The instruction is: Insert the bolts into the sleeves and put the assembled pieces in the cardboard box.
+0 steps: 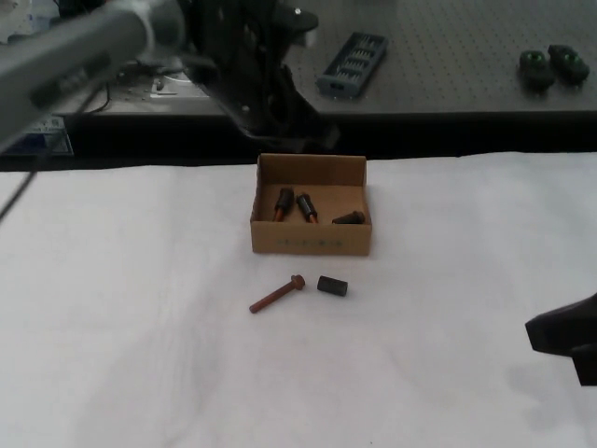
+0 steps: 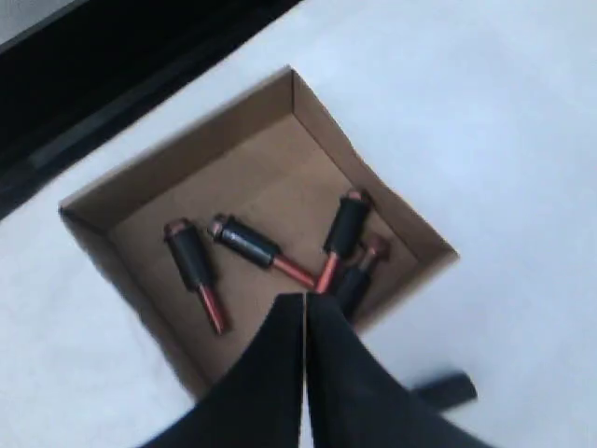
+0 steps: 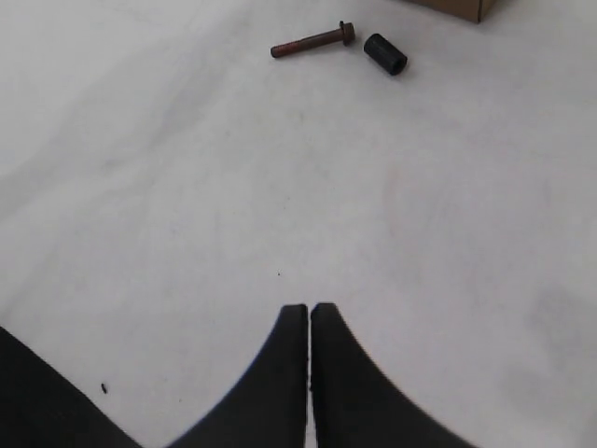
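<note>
The cardboard box (image 1: 311, 241) stands mid-table on the white cloth. In the left wrist view the box (image 2: 187, 154) holds several bolts pushed into black sleeves, one of them (image 2: 196, 269) near a wall. My left gripper (image 2: 305, 303) hangs shut above the box with nothing in it. A loose copper bolt (image 1: 277, 294) and a loose black sleeve (image 1: 332, 286) lie side by side just in front of the box. They lie apart from each other. My right gripper (image 3: 310, 313) is shut and empty, well short of that bolt (image 3: 312, 40) and sleeve (image 3: 384, 53).
A dark bench behind the cloth carries a blue rack (image 1: 353, 62) and two black-and-green parts (image 1: 554, 65). The left arm (image 1: 252, 65) looms over the box's far side. The right arm (image 1: 564, 336) sits at the table's right edge. White cloth (image 1: 140, 327) spreads around the box.
</note>
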